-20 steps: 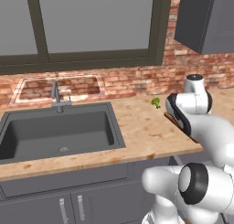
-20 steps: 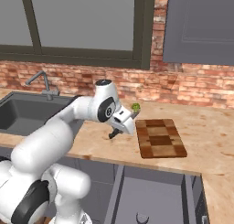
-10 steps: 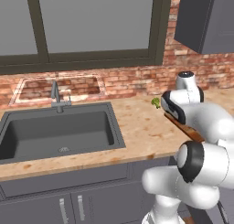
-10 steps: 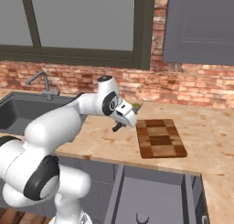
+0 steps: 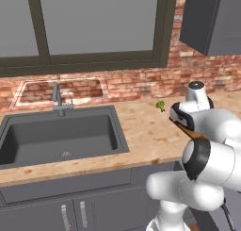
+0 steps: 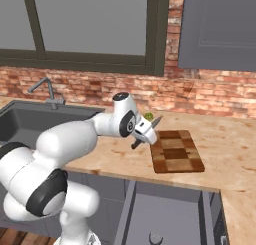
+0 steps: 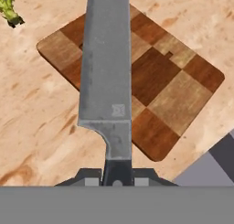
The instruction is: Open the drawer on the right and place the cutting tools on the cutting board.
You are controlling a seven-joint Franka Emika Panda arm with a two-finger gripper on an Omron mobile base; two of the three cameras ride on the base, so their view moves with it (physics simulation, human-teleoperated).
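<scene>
Currently, I am holding the broad grey steel knife [image 7: 106, 77] clamped in the two-finger gripper [image 7: 117, 176], blade projecting lengthwise over the checkered light-and-dark wooden cutting board [image 7: 176, 86] directly below.

The gripper [image 6: 141, 135] hung just off the cutting board's [image 6: 176, 150] left edge, clamped on a knife [image 6: 148, 129] whose blade angled up toward the broccoli floret [image 6: 148, 117]. The board lay flat on the worktop [image 6: 225, 144]. Below, the drawer [image 6: 167, 219] stood pulled open.
</scene>
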